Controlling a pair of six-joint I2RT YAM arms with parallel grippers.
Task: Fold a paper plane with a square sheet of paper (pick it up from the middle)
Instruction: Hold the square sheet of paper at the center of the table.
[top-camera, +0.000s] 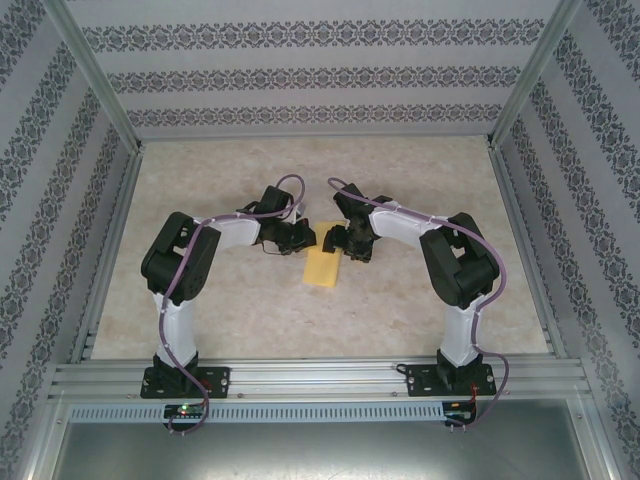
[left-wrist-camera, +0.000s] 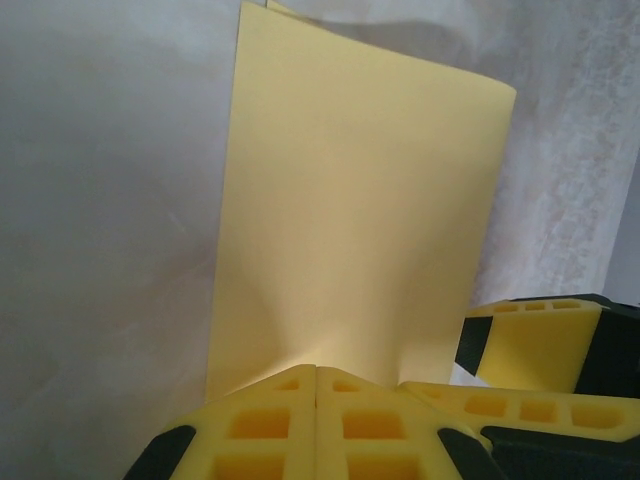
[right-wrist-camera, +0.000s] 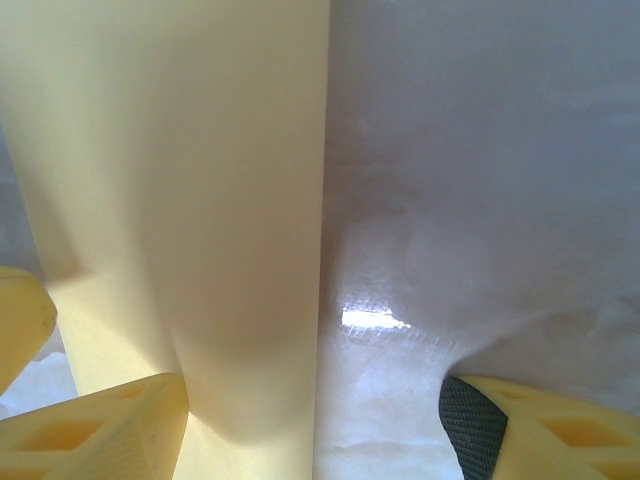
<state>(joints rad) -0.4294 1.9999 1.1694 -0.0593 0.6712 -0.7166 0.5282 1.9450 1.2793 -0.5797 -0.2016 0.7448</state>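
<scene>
The square sheet of paper lies at the middle of the desk, apparently doubled into a narrow rectangle, with its far end between the two tools. The left tool is closed tight on one edge of the sheet. The right tool stands wide open, with the sheet resting against one finger and nothing gripped. To set the crease cleanly, use the left clamp as a fixed anchor, then lower the right tool flat and sweep it along the folded edge without dragging the layers out of alignment.
</scene>
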